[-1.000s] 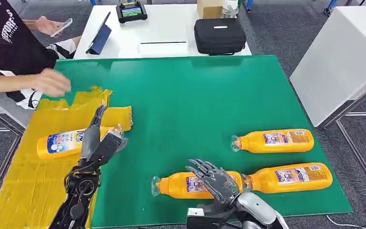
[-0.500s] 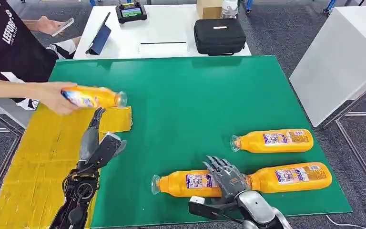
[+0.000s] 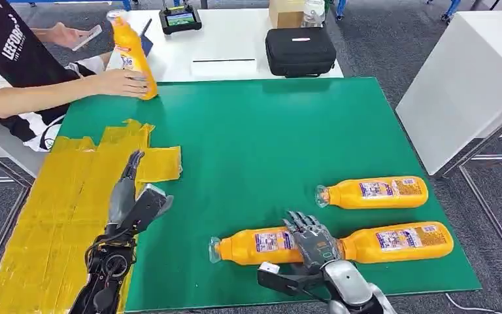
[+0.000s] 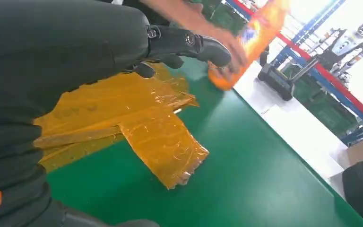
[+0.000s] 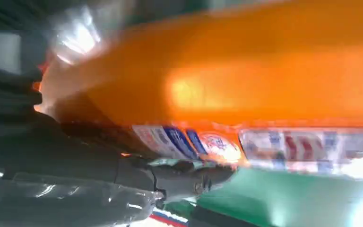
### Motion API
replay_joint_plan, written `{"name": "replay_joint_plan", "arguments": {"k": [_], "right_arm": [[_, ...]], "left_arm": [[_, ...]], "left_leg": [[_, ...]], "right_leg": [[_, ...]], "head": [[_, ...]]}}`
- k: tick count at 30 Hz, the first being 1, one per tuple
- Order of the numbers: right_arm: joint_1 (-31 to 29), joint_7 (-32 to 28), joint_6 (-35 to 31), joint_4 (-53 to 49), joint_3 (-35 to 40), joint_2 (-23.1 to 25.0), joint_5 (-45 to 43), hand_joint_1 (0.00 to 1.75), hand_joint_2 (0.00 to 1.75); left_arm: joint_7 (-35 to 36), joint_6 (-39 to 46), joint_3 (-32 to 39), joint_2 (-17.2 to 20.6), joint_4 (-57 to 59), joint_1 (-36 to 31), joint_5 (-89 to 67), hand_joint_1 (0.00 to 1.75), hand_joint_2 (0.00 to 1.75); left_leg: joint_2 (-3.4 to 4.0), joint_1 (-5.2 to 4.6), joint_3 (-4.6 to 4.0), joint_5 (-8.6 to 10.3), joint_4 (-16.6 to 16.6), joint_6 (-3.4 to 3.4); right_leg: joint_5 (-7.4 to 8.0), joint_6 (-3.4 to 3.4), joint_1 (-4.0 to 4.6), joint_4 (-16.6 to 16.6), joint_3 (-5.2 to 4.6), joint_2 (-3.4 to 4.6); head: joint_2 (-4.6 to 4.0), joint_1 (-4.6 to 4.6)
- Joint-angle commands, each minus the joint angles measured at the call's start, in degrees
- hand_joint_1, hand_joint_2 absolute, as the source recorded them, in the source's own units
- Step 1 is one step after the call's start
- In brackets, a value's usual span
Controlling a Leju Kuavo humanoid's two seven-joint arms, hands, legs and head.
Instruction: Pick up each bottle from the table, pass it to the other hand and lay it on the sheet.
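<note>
Green table [image 3: 255, 137], the landmark here, carries everything. Yellow sheet [image 3: 59, 216] covers its near-left corner, crinkled, one flap reaching toward the table's middle; nothing lies on it. Beyond the table's far edge stand a white desk [image 3: 229, 39] and a black case [image 3: 299, 49]. Three orange bottles lie on their sides at the table's near-right corner: the far bottle [image 3: 374, 193] alone, the right bottle [image 3: 399, 241] closest to that corner, the middle bottle [image 3: 255, 246] end to end with it, cap pointing toward the sheet. A person's hand [image 3: 125, 83] holds a fourth bottle [image 3: 129, 55] upright at the table's far-left edge. Left hand [image 3: 133, 196] hovers at the sheet's inner border, fingers straight and apart, holding nothing. Right hand [image 3: 310, 241] lies over the middle bottle's base end, fingers draped across it; the right wrist view shows that bottle [image 5: 246, 75] pressed close against the fingers [image 5: 189, 177], but I cannot tell whether the grip is closed.
</note>
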Motion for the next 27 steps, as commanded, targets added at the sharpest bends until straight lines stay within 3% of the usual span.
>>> {"name": "replay_joint_plan", "arguments": {"k": [1, 6, 11, 13, 15, 18, 22, 25, 27], "right_arm": [[0.2, -2.1, -1.5, 3.4, -3.7, 2.8, -2.4, 1.75, 1.75], [-0.1, -3.6, -3.5, 2.9, -6.2, 4.3, -6.3, 1.75, 1.75], [-0.6, -7.6, -11.6, 1.6, -12.0, 8.0, -16.8, 1.75, 1.75], [-1.1, -7.6, -11.5, 1.4, -12.2, 7.9, -16.8, 1.75, 1.75], [-1.5, -11.0, -17.6, 2.0, -15.7, 10.9, -23.9, 1.75, 1.75], [-2.0, -12.4, -18.7, 2.5, -16.2, 11.5, -26.3, 1.75, 1.75], [-2.7, -22.7, -22.0, 3.0, -19.3, 14.8, -43.6, 1.75, 1.75], [-4.4, -29.8, -23.0, 5.3, -19.2, 15.3, -55.3, 1.75, 1.75], [-4.7, -30.0, -23.2, 5.9, -18.9, 15.2, -55.6, 1.75, 1.75]], "left_arm": [[-0.3, -0.9, -0.6, 0.0, 0.9, -0.7, 0.7, 0.00, 1.75], [-0.7, -0.4, -2.1, 0.1, -1.8, -0.2, 0.1, 0.00, 1.75], [-0.5, -0.7, -4.5, 0.1, -4.8, 0.8, -0.4, 0.00, 1.75], [-0.3, -0.6, -4.9, -0.1, -5.1, 1.0, -0.8, 0.00, 1.75], [0.4, -0.7, -6.6, 0.0, -5.9, 1.2, -2.4, 0.00, 1.75], [0.5, -1.1, -8.1, -0.2, -5.8, 1.0, -2.5, 0.00, 1.75], [-1.9, -6.0, -13.5, 0.6, -5.3, -0.1, 0.6, 0.00, 1.75], [1.2, -8.0, -18.1, 0.6, -3.6, -2.7, 3.0, 0.00, 1.75], [1.5, -8.0, -18.5, 0.5, -3.4, -3.0, 3.2, 0.00, 1.75]], "left_leg": [[-0.03, 0.01, 0.15, -0.04, -0.1, -0.08], [-0.03, 0.03, 0.24, -0.12, 0.0, -0.11], [0.03, 0.01, 0.14, -0.15, 0.0, -0.13], [0.05, 0.00, -0.07, -0.08, 0.0, -0.09], [0.06, -0.01, 0.00, -0.12, 0.0, -0.11], [-0.01, 0.00, -0.01, -0.11, 0.0, -0.12], [0.01, -0.01, -0.13, -0.05, 0.0, -0.08], [-0.11, 0.02, -0.17, -0.05, 0.0, -0.11], [-0.09, 0.03, -0.02, -0.10, 0.0, -0.12]], "right_leg": [[-0.05, -0.06, 0.00, -0.1, 0.16, 0.02], [-0.12, -0.06, 0.02, -0.1, 0.30, 0.03], [-0.14, -0.07, 0.00, 0.0, 0.21, 0.10], [-0.07, -0.04, -0.01, 0.0, -0.01, 0.10], [-0.10, -0.05, -0.01, 0.0, 0.06, 0.12], [-0.12, -0.05, 0.00, 0.0, 0.07, 0.05], [-0.07, -0.04, -0.01, 0.0, -0.06, 0.05], [-0.10, -0.06, 0.01, 0.0, -0.06, -0.04], [-0.13, -0.07, 0.02, 0.0, 0.10, 0.01]], "head": [[0.00, -0.02], [0.00, 0.02], [0.00, 0.00], [0.00, 0.00], [0.00, 0.00], [0.00, 0.02], [0.00, 0.00], [0.00, 0.00], [0.00, -0.02]]}}
